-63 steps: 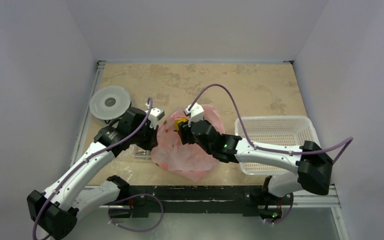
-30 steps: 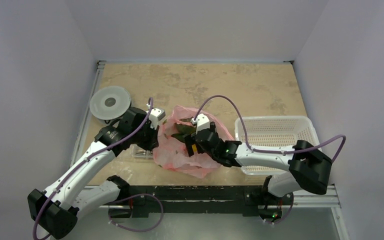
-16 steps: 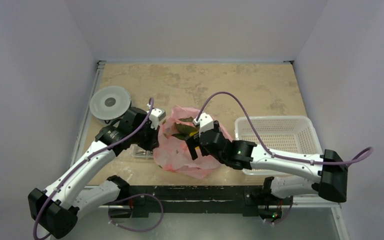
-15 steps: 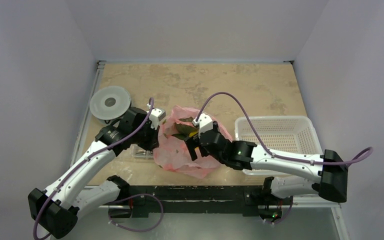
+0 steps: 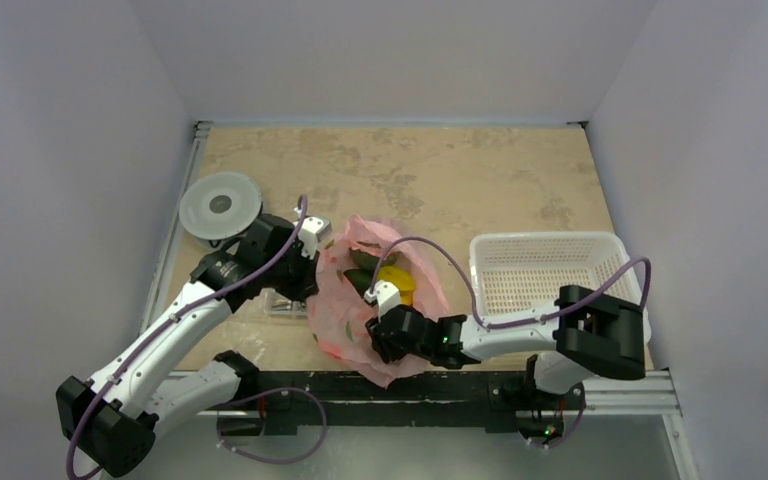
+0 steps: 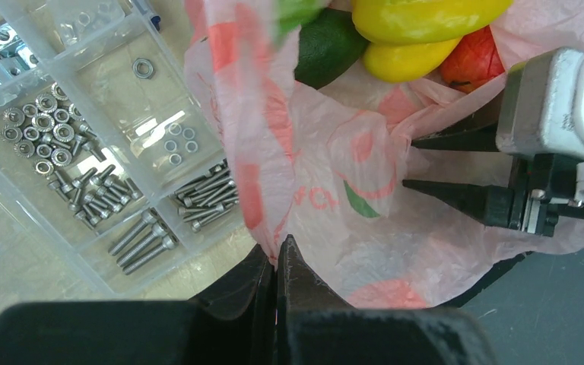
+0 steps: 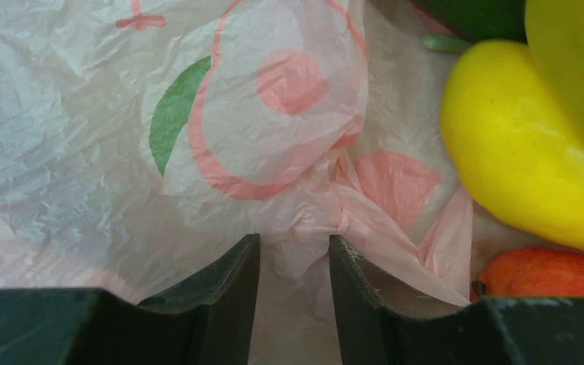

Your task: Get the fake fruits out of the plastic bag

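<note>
The left gripper (image 6: pixel 277 255) has its two fingers pressed tight together on a pinch of the plastic bag (image 6: pixel 334 152), and the thin pink film rises straight out from between the tips. Just to the left of those fingers lies a clear box (image 6: pixel 84 144) of nuts and screws, close beside the bag's edge. Ahead of them and off to their right, the fake fruits sit inside the open bag. They are a dark green fruit (image 6: pixel 327 53), a longer yellow piece (image 6: pixel 426 15) over a yellow oval (image 6: pixel 407 61), and an orange-red fruit (image 6: pixel 468 61) tucked behind. The right gripper (image 7: pixel 293 239) is down at the near side of the bag with its fingers a little apart. Crumpled film fills the narrow gap between them, and a twisted bunch of it sits just past the tips. Uncovered in the open bag, ahead and to the right of these fingers, the yellow oval shows large, with the orange-red fruit close by the right-hand finger. A white basket (image 5: pixel 550 270) stands further off to the right of them on the table (image 5: pixel 460 170).
</note>
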`<state>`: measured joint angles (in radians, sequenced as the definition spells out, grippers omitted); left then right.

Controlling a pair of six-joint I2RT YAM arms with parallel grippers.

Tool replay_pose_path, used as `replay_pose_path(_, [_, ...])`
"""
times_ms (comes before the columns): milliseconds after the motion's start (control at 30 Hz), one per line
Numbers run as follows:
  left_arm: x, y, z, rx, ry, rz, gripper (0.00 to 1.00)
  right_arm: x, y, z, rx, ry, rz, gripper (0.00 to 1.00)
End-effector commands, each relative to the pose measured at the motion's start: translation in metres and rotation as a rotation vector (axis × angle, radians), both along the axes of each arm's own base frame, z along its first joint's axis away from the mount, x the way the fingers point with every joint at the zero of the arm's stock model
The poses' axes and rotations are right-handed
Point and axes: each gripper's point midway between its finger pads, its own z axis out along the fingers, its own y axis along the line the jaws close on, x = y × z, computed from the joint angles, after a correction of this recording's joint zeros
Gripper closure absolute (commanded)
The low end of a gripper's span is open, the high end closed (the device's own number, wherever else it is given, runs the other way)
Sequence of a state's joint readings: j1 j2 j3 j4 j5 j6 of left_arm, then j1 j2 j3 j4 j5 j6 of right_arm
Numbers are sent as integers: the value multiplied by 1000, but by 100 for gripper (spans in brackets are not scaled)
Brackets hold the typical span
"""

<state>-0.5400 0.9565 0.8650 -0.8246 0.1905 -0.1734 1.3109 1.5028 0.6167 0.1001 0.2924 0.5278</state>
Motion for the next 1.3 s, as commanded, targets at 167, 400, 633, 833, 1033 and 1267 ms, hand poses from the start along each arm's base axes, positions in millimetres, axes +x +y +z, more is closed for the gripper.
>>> replay_pose_path(167, [5,-13,-2,-24,22,-32,100,5,-11,69,210,-34,-101,41])
replay_pose_path(400, [26,-10,10,80,36,-35,100,29,-33,130,221,-194,-170,14])
replay_pose_path(633, [23,-10,-5,74,27,-38,100,76,-43,150,93,-327,-260,1])
replay_pose_path(833, [15,-9,-9,100,15,-46,100,102,-35,144,20,-334,-244,1])
replay_pose_path(1033, [10,-13,-9,104,14,-63,100,120,-36,113,-100,-378,-209,1])
replay_pose_path(1267, [10,-14,-10,103,19,-65,100,135,-31,76,-215,-404,-182,3])
